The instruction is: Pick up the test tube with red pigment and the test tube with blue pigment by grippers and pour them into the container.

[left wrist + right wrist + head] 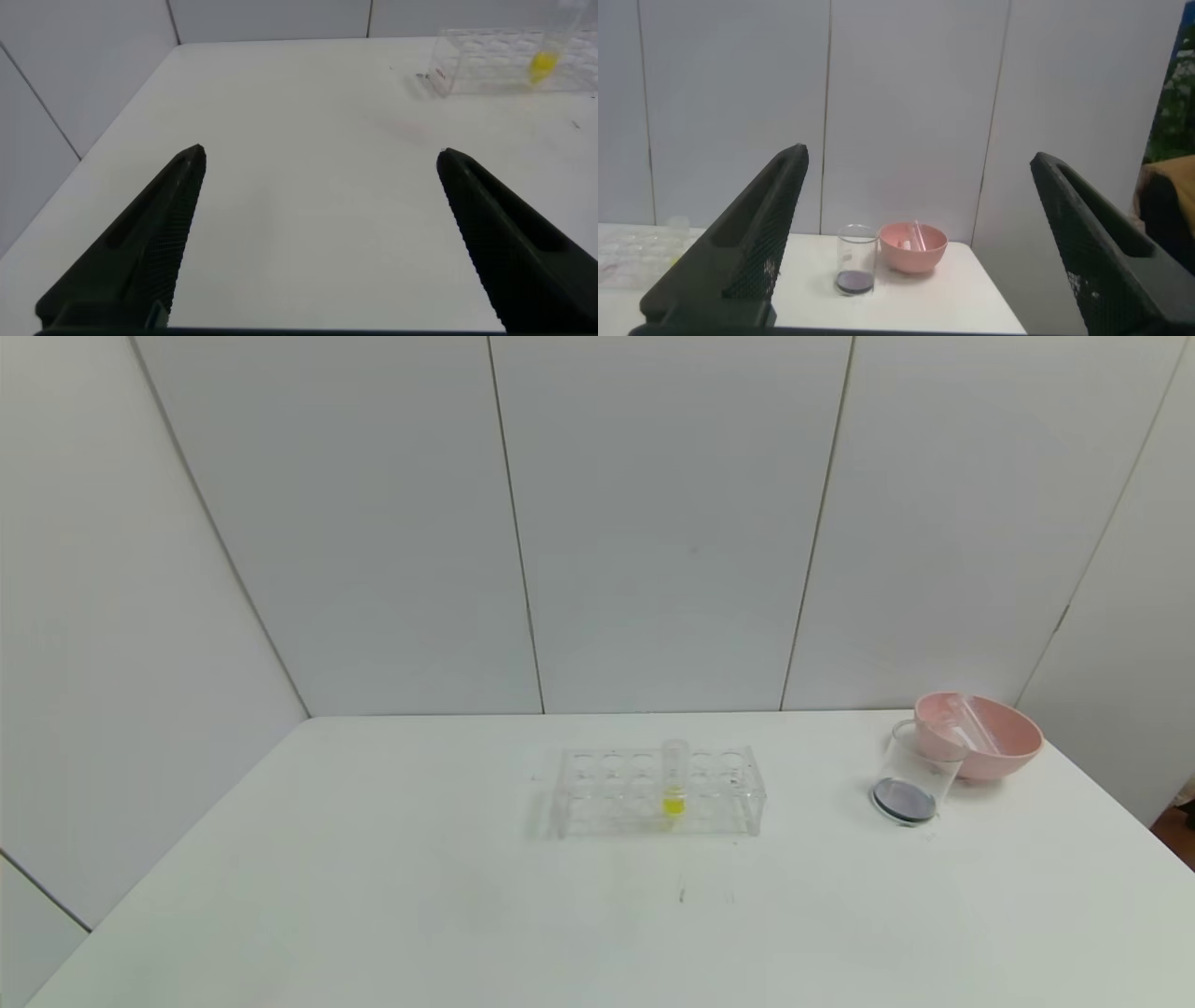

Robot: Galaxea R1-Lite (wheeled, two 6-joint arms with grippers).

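The container (920,767) is a clear beaker at the table's right, with a dark purple layer of liquid at its bottom; it also shows in the right wrist view (856,259). No tube with red or blue liquid is in view. Clear tubes without visible colour (980,728) lie in the pink bowl (1013,751). Neither gripper shows in the head view. My left gripper (321,152) is open and empty over bare table, well short of the rack. My right gripper (920,154) is open and empty, facing the beaker and bowl from a distance.
A clear many-holed rack (607,803) stands mid-table and holds one tube with yellow liquid (674,786); the left wrist view shows both the rack (486,67) and the yellow tube (544,60). The pink bowl (913,254) stands right behind the beaker, near the table's right edge. Grey wall panels enclose the back.
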